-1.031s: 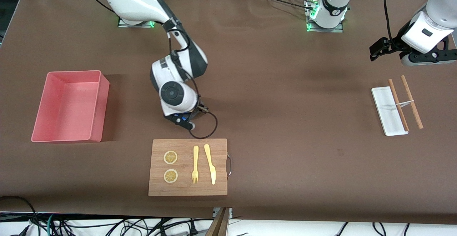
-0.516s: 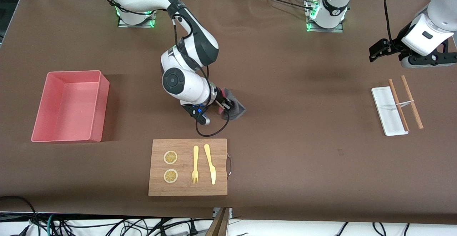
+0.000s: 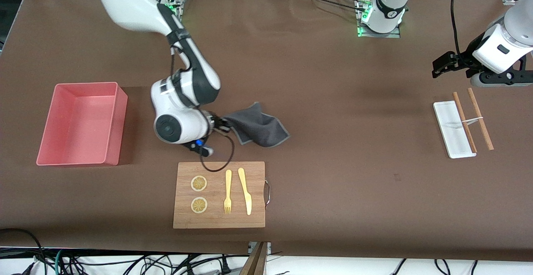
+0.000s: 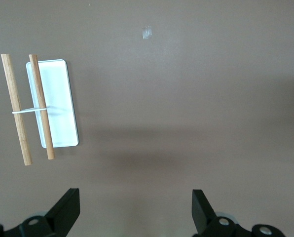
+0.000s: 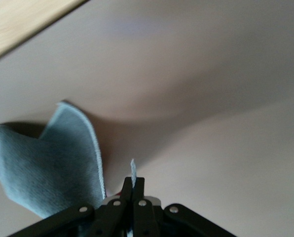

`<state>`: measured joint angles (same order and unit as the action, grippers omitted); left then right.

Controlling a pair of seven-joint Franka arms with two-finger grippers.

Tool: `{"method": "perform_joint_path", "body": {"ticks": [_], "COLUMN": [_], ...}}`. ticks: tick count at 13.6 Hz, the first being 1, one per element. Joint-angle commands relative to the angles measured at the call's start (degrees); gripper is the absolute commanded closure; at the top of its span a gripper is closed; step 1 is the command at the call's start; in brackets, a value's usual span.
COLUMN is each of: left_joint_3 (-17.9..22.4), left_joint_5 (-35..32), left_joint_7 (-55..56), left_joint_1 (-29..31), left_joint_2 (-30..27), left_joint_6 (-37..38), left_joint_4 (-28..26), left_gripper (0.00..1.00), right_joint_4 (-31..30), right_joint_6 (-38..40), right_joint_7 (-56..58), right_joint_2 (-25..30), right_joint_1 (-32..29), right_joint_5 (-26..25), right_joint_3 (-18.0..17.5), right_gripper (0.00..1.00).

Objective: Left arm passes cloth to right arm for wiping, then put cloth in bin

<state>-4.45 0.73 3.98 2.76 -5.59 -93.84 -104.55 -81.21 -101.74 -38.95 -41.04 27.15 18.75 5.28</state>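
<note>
At frame center, the right gripper (image 3: 220,124) pinches the grey cloth (image 3: 259,125) low over the table (image 3: 354,175), above the cutting board (image 3: 219,194). The left gripper (image 3: 442,64) waits released at upper right.

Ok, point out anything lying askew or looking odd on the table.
One thing: the two wooden sticks, tied with a white band, lie half on the white tray and half off it. The cloth trails on the table, pinched in the right end effector. Nothing looks spilled or damaged.

Right gripper (image 3: 220,124) fingers pinched shut, low; left gripper (image 3: 442,65) spread wide, waiting.
</note>
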Motion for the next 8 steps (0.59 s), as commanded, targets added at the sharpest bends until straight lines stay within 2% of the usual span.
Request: {"method": "perform_joint_path", "body": {"ticks": [1,8], "left_joint_3": [-0.1,-0.1], "left_joint_5": [0.8,1.1], "left_joint_7": [-1.7,-1.7], "left_joint_1": [0.5,0.5], "left_joint_2": [0.8,1.6], "left_joint_6": [0.8,0.8], "left_joint_4": [1.8,3.1], "left_gripper": [0.0,0.0], "right_joint_4": [-0.7,-0.5], "right_joint_6": [5.9,13.8], "right_joint_7": [9.1,36.0], "right_joint_2": [1.1,2.0], "right_joint_1": [-0.1,-0.1], "right_joint_5": [-4.2,-4.8], "right_joint_3": [4.7,20.4], "right_gripper": [1.0,1.0]}}
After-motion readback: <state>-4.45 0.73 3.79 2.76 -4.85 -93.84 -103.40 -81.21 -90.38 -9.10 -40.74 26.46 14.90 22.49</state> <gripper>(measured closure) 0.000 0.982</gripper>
